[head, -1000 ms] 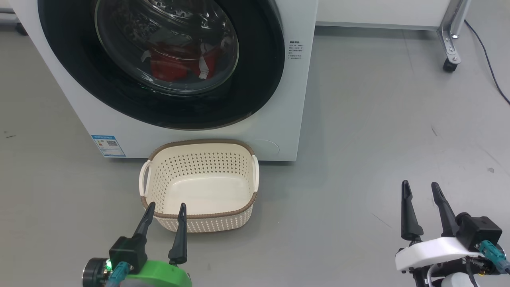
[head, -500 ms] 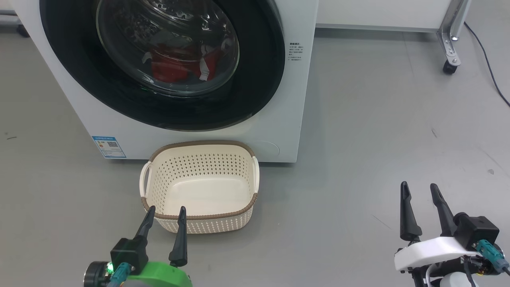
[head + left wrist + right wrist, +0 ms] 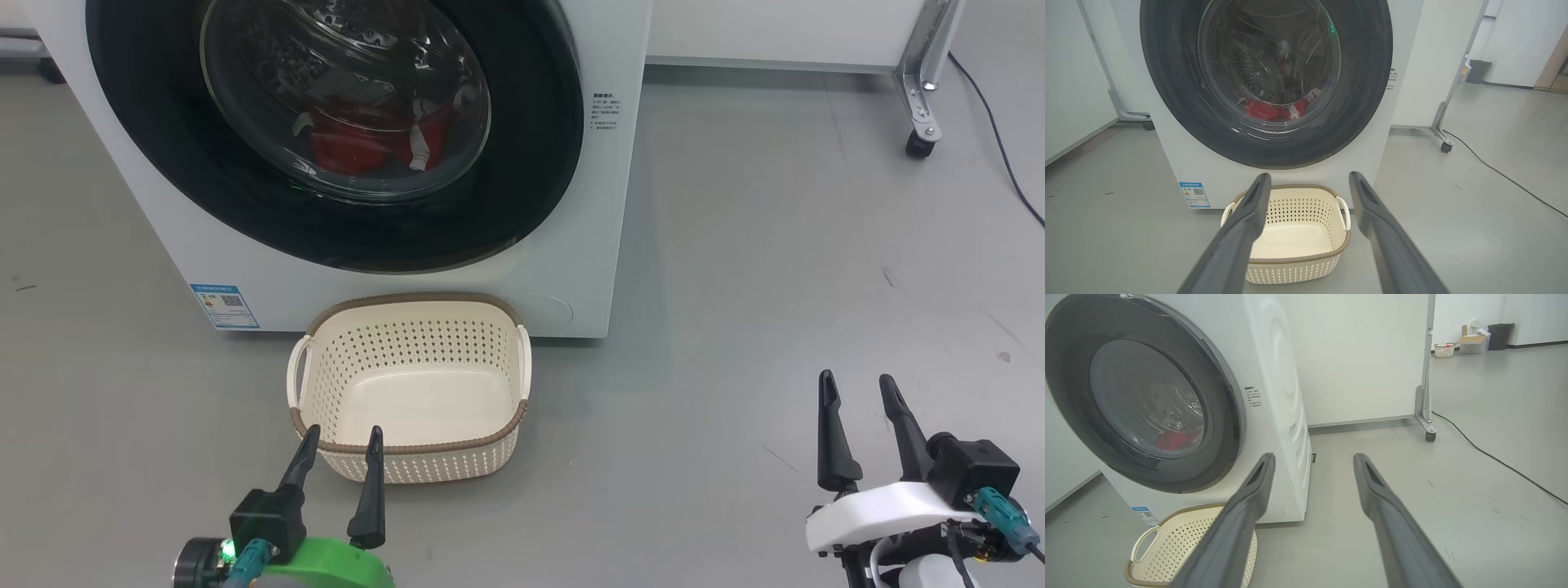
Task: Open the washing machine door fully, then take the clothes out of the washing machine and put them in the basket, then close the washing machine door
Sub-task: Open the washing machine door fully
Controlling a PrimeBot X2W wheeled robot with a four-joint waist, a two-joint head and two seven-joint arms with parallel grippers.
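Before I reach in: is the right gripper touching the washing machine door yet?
Apart. In the head view the right gripper sits at the lower right, open, with a stretch of floor between it and the washing machine door.

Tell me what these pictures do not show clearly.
Bright red clothes, head view: reflections on the round black-rimmed glass door hide how many.
Big white washing machine, head view: top cut off by the upper edge.
Small blue label sticker, head view: print too small to read.
Cream perforated plastic basket, right wrist view: near part cut by the bottom edge.
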